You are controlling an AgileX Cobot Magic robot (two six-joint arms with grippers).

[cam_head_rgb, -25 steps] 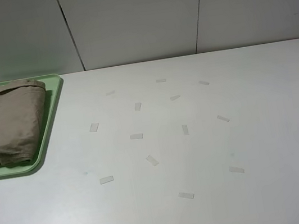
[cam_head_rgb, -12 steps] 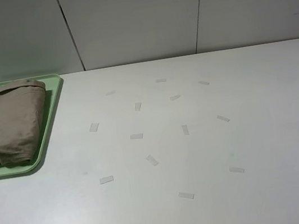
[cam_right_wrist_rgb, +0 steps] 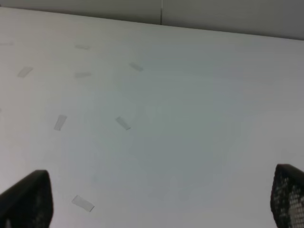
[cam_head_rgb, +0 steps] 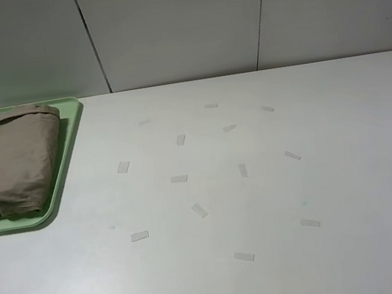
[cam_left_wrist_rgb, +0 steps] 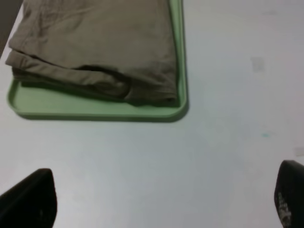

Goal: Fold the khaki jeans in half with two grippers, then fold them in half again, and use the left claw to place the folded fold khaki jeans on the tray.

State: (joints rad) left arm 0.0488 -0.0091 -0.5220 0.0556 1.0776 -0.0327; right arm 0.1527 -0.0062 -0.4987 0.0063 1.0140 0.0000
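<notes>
The khaki jeans (cam_head_rgb: 6,161) lie folded in a thick bundle on the pale green tray (cam_head_rgb: 63,164) at the far left of the table. The left wrist view shows the same bundle (cam_left_wrist_rgb: 99,45) on the tray (cam_left_wrist_rgb: 95,108). My left gripper (cam_left_wrist_rgb: 161,202) is open and empty, its black fingertips (cam_left_wrist_rgb: 29,199) wide apart above bare table, some way back from the tray. My right gripper (cam_right_wrist_rgb: 159,199) is open and empty above the table's right part. Neither arm shows in the high view.
Several small clear tape strips (cam_head_rgb: 198,210) are stuck on the white table top (cam_head_rgb: 334,170), also seen in the right wrist view (cam_right_wrist_rgb: 122,123). A grey panelled wall (cam_head_rgb: 176,23) stands behind the table's far edge.
</notes>
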